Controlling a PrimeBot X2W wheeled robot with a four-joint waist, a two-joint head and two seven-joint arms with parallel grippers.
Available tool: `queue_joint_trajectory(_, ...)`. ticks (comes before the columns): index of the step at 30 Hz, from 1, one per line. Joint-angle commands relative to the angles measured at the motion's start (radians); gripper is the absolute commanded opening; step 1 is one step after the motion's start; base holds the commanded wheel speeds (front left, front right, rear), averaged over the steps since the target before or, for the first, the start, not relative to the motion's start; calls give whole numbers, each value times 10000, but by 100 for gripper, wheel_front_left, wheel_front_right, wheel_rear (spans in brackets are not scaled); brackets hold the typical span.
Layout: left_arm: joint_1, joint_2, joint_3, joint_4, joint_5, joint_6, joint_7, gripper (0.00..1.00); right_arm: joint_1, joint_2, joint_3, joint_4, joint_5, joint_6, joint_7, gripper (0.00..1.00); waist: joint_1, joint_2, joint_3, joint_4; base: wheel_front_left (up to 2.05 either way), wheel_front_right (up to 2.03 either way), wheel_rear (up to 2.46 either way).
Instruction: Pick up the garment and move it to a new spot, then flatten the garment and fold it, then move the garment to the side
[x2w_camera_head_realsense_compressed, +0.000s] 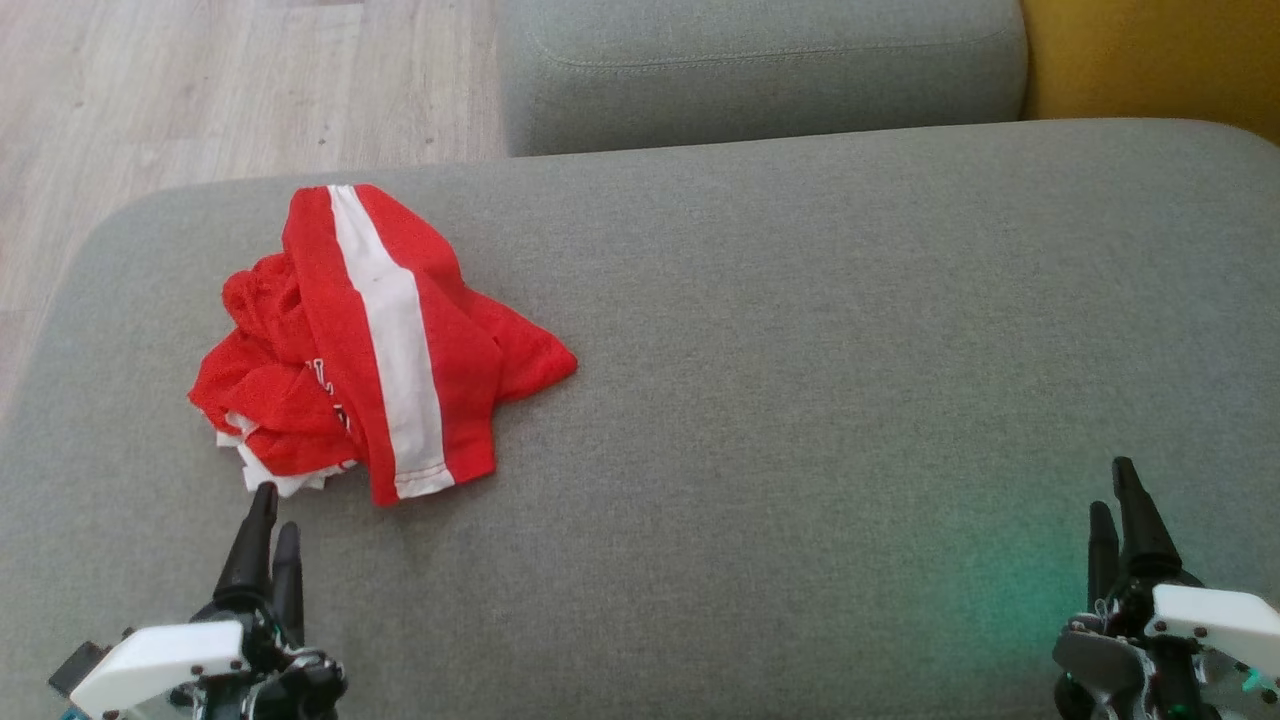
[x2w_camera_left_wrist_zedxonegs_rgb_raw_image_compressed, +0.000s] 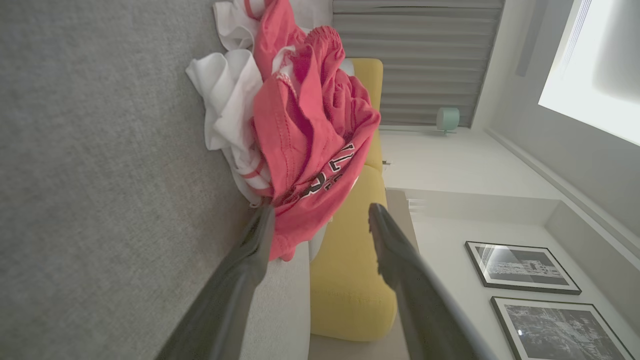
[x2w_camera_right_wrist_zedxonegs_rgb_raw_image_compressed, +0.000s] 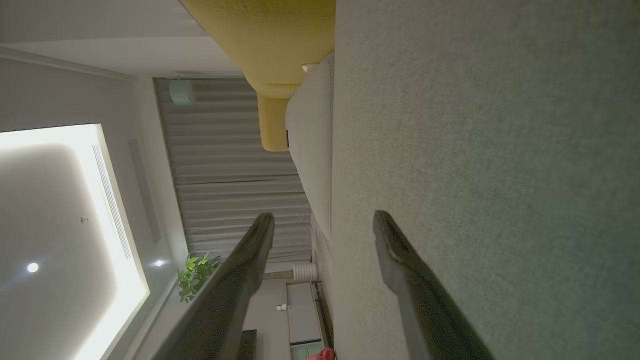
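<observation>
on the left side of the grey cushion (x2w_camera_head_realsense_compressed: 800, 350) the red-and-white garment (x2w_camera_head_realsense_compressed: 370, 340) lies crumpled. the left tool (x2w_camera_head_realsense_compressed: 275, 510) is spread, empty, just beside its near edge; the right tool (x2w_camera_head_realsense_compressed: 1112, 485), spread and empty, sits well apart. all 3 stages look undone, i'd say.

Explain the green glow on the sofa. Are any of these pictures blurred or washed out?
Head view: sharp and evenly lit, with a green tint on the grey cushion beside the right gripper, source unseen. Left wrist view: the garment is crisp, the near fingers soft, the bright panel washed out. Right wrist view: dimmer, with glare from the ceiling light.
</observation>
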Motion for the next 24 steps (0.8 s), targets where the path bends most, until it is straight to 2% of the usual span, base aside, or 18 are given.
queue_joint_trajectory(1,-444,96,2,-421,108,-17,-81,100,-378,-47,56,-402,-178,-1,-139,100,0,0,-3,1,0,0,0)
queue_joint_trajectory(10,-404,104,185,-649,540,-23,-344,100,-417,-52,78,-627,-1224,-1,-405,100,0,0,-12,-2,0,0,0)
queue_joint_trajectory(24,-582,116,689,-1280,1753,-33,-753,100,-532,-59,37,-1303,-3843,-2,-818,100,0,0,7,43,0,0,0)
